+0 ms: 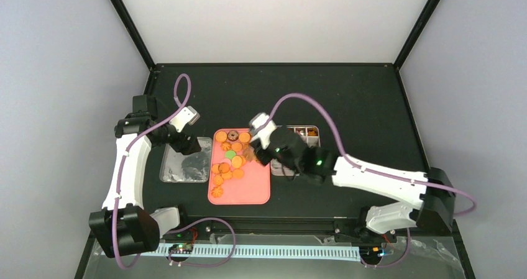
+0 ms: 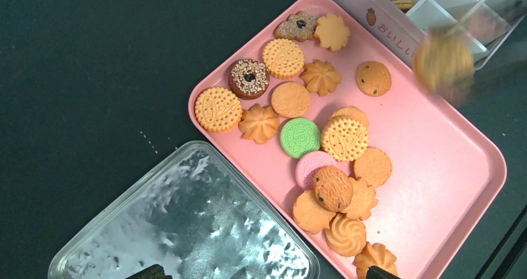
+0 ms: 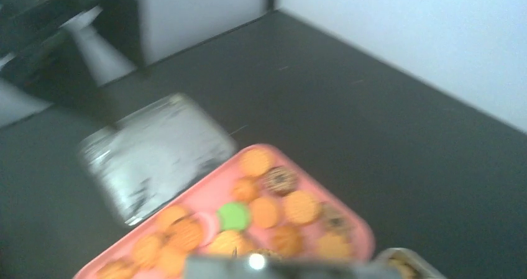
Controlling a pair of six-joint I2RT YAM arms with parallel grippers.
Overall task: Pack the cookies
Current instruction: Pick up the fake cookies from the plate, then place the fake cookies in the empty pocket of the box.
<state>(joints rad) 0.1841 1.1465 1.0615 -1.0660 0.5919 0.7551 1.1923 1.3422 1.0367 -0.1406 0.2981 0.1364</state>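
Several cookies [image 2: 300, 137], orange rounds and swirls plus a green, a pink and a brown ring, lie on the pink tray [image 2: 447, 167]. One round golden cookie [image 2: 442, 60] hangs blurred above the tray's far corner, beside the white gridded tin [image 2: 398, 27], with my right gripper [image 1: 255, 158] shut on it. In the right wrist view the picture is blurred; the cookies [image 3: 233, 216] and tray [image 3: 214, 182] lie below. My left gripper [image 2: 264, 273] stands open, empty, above the silver lid [image 2: 186, 229] and the tray's edge.
The silver lid [image 1: 185, 166] lies left of the pink tray [image 1: 248, 192]. The white gridded tin [image 1: 311, 143] sits at the tray's far right corner, some cells holding cookies. Black framing runs along the table's near edge.
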